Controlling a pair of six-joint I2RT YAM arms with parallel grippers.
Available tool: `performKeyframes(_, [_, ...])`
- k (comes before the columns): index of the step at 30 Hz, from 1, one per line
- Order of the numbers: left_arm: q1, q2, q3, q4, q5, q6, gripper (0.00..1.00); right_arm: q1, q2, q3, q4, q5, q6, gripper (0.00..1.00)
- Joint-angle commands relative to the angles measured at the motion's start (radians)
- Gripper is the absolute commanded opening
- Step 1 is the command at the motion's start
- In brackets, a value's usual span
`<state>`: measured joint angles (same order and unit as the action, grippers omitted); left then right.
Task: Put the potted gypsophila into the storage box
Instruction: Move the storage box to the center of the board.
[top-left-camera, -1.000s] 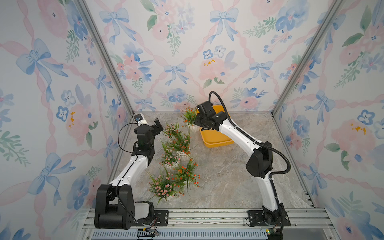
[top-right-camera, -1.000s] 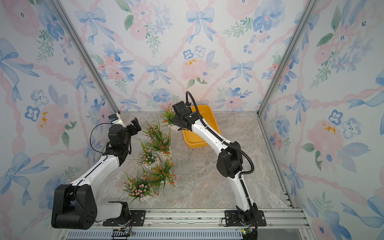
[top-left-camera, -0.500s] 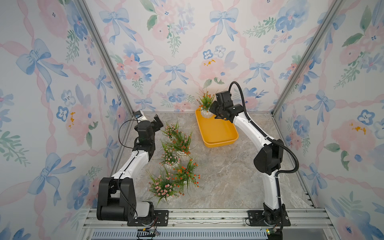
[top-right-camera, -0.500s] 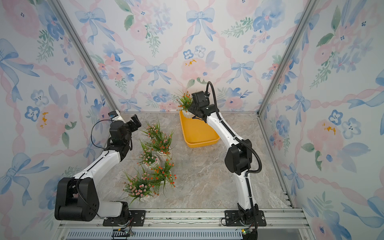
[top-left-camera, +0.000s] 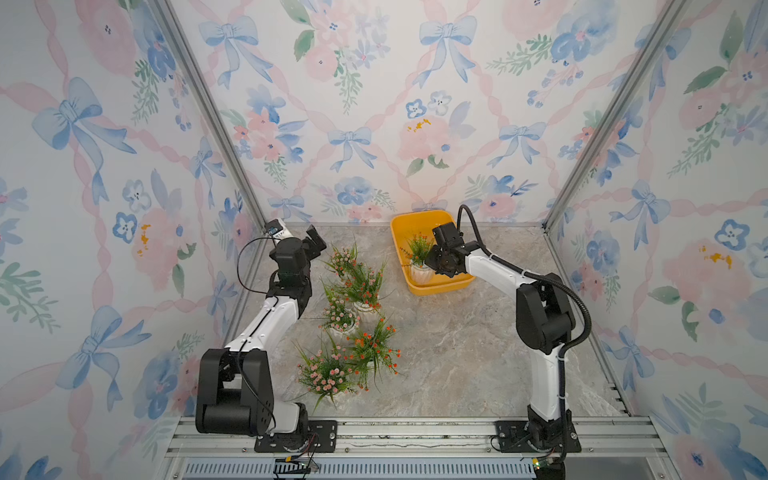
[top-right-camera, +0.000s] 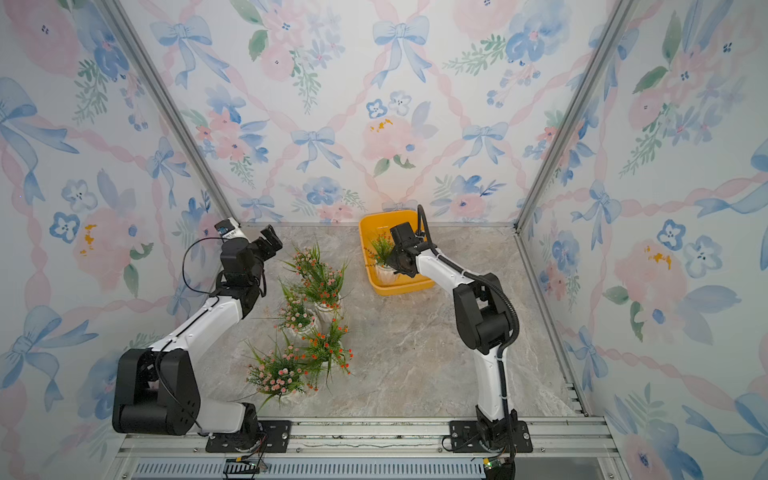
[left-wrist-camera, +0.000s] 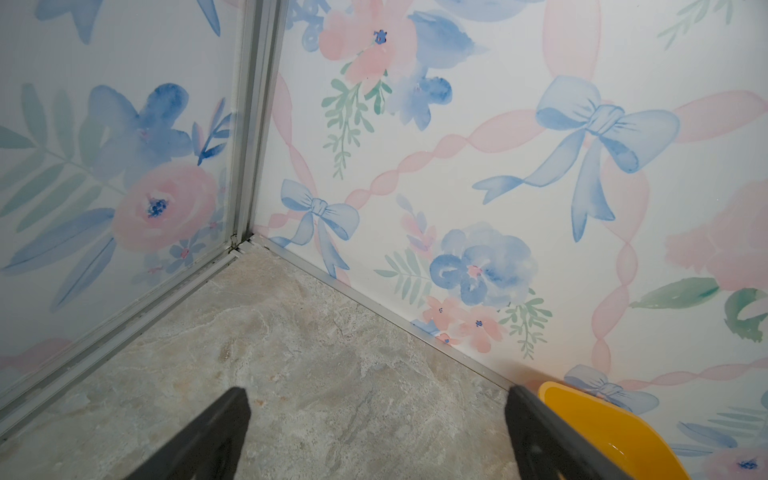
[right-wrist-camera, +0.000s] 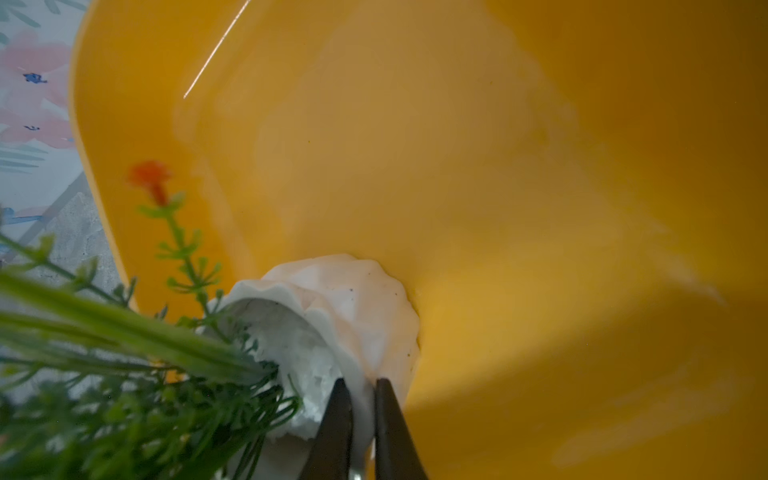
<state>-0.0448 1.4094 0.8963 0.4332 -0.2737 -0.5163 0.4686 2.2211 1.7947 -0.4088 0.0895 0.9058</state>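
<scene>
Setting: a small booth with wallpaper of blue bows and pink flowers on its walls, and a grey marbled table (top-left-camera: 457, 353) as its floor.
Storage box: a shallow yellow-orange tub (top-left-camera: 415, 224) (top-right-camera: 374, 226) at the back of the table, close to the rear wall and toward the right arm's side.
Potted plant in the box: a white ribbed pot (top-left-camera: 420, 272) (top-right-camera: 385, 274) with green sprigs and small orange blooms is inside the tub, at the near corner on the left arm's side. In the right wrist view the base of the pot (right-wrist-camera: 365, 303) meets the tub's yellow inner surface (right-wrist-camera: 498, 166). I cannot tell whether its weight is on the tub.
Right gripper: it reaches into the tub (top-left-camera: 430, 268) (top-right-camera: 395, 270). Its two dark fingers are pinched narrow on the pot's rim (right-wrist-camera: 361, 399), one inside the pot and one outside.
Left gripper: raised near the back corner on the left side (top-left-camera: 313, 243) (top-right-camera: 270, 241), spread wide and holding nothing. Its wrist view shows bare table between the two tips (left-wrist-camera: 376, 390) and a corner of the tub (left-wrist-camera: 602, 419) beside one tip.
Other plants: five more white pots with pink or orange flowers stand bunched together on the table (top-left-camera: 353, 316) (top-right-camera: 307, 316), between the arms and nearer the left one, a small gap away from the tub.
</scene>
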Motion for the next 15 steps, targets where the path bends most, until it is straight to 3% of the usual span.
performKeyframes(1, [-0.001,0.007,0.018,0.015,0.024,-0.018,0.98,0.022,-0.137,-0.091,0.106,0.019,0.041,0.0])
performKeyframes(15, [0.003,0.001,0.016,0.013,0.087,0.051,0.98,0.16,-0.367,-0.4,0.089,0.159,0.147,0.0])
